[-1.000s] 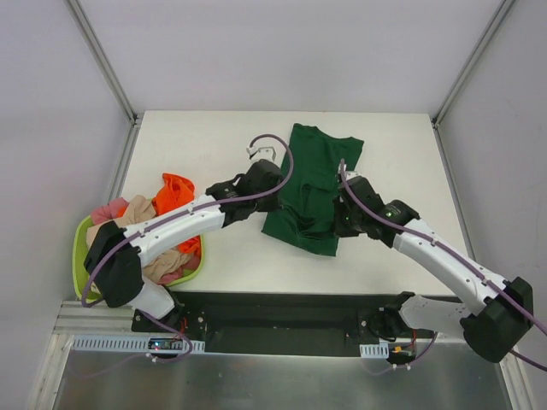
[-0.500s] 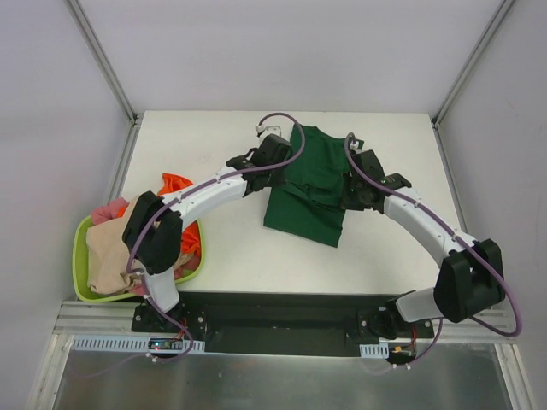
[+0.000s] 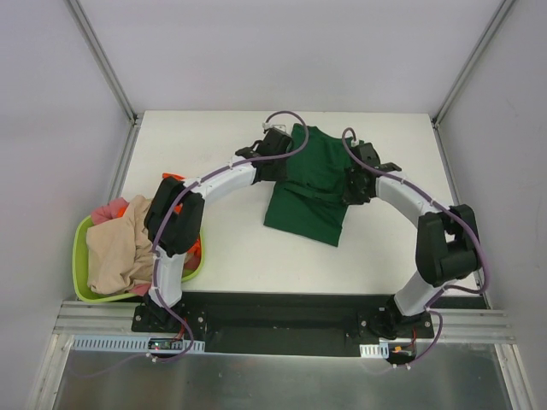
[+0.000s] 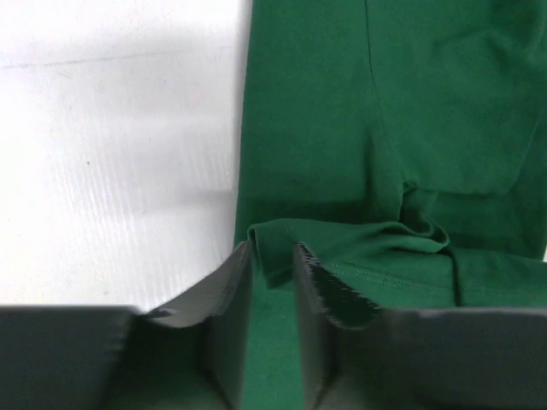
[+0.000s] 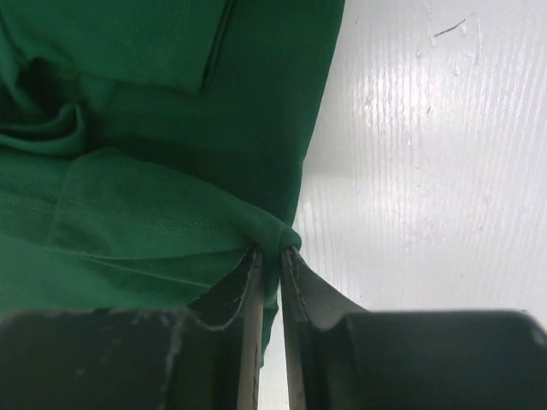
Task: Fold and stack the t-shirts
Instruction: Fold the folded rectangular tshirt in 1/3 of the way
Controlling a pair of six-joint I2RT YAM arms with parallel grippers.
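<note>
Left gripper [image 4: 272, 252] and right gripper [image 5: 270, 254] both pinch the green shirt [image 3: 312, 184], mid-fold. Other shirts [image 3: 120, 252] wait in the basket [image 3: 79, 256], nothing stacked

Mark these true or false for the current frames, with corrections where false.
1. The right gripper pinches an edge of the dark green cloth t-shirt. True.
2. A beige cloth shirt lies on top in the lime-green plastic basket. True.
3. The dark green cloth t-shirt lies in the basket. False: it lies on the white table.
4. The left gripper hangs open over bare table. False: its fingers close on the t-shirt's edge.
</note>
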